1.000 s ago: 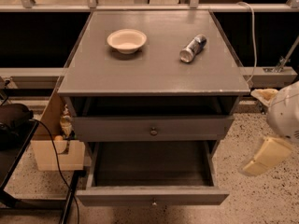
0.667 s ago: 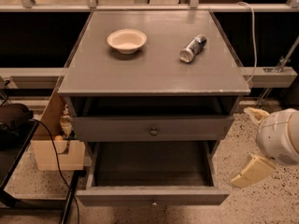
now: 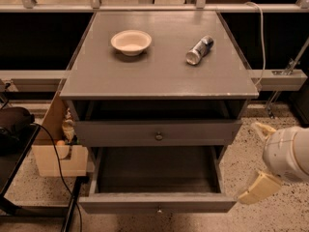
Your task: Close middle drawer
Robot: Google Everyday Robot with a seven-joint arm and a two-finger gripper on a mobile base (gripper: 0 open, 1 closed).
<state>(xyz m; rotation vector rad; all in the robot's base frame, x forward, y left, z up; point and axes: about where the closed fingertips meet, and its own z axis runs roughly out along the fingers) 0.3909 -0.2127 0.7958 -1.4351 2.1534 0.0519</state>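
The middle drawer [image 3: 157, 203] is pulled far out of the grey cabinet. Its low flat front sits near the bottom edge of the view, and its inside looks empty. Above it, the taller-fronted top drawer [image 3: 158, 132] with a round knob stands slightly out. My gripper [image 3: 259, 158] is to the right of the cabinet, on a white rounded wrist. Its lower cream finger [image 3: 257, 188] hangs just beside the right front corner of the middle drawer and the upper finger [image 3: 260, 128] is level with the top drawer. The fingers are spread apart and hold nothing.
On the cabinet top [image 3: 159, 71] stand a cream bowl [image 3: 131, 41] and a lying metal can [image 3: 199, 50]. A cardboard box [image 3: 58, 144] and a black cable [image 3: 58, 158] are to the left. A black stand [image 3: 14, 129] is at the far left, on speckled floor.
My gripper has moved left and down, from beside the cabinet's right edge towards the right front corner of the open middle drawer. The drawers have not moved.
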